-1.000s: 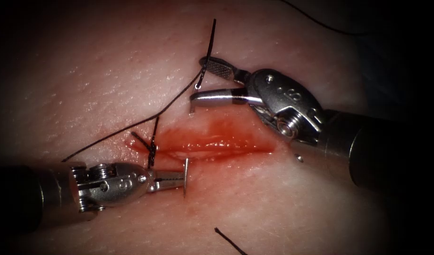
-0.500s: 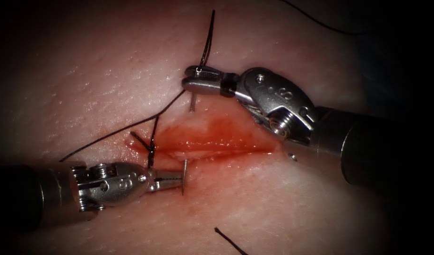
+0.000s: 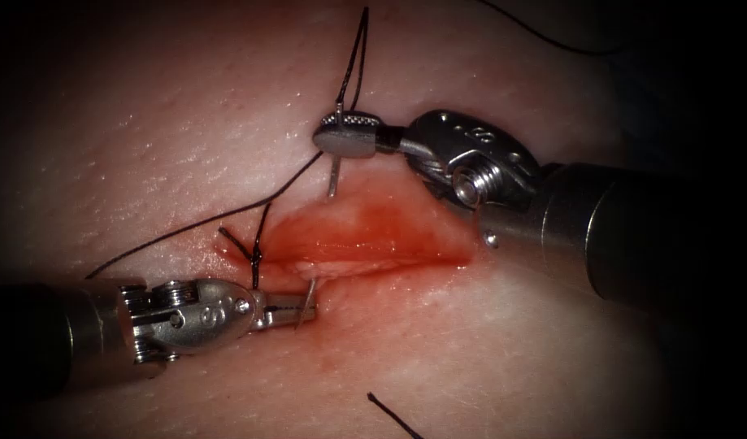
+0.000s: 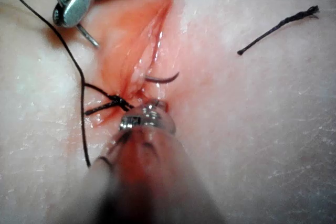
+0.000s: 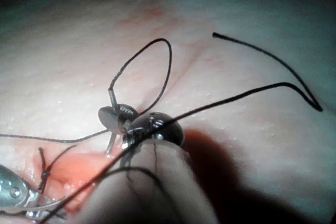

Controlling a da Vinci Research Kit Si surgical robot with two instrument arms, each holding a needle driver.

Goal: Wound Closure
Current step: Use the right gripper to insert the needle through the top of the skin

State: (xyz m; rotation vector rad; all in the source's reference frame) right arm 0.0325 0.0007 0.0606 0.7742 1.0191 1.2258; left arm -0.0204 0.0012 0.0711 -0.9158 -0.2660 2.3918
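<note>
Right gripper (image 3: 334, 140) is clamped on the needle (image 3: 333, 175) near its thread end, above the cut (image 3: 365, 244); from there the needle runs down into the tissue (image 3: 511, 358) at the cut's upper edge. Left gripper (image 3: 306, 307) is beside the needle's other end where it emerges just below the cut. Thread (image 3: 219, 221) trails left from the needle past a tied knot (image 3: 255, 258) at the cut's left end. A cut thread piece (image 3: 396, 415) lies well below.

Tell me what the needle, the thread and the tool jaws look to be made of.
Needle: thin bright metal, probably polished steel; it glints. Thread: dark, matte, fine strand, likely braided suture; material unclear. Right tool and left tool: silvery metal, satin sheen, with a cross-hatched grip face on the right one.
</note>
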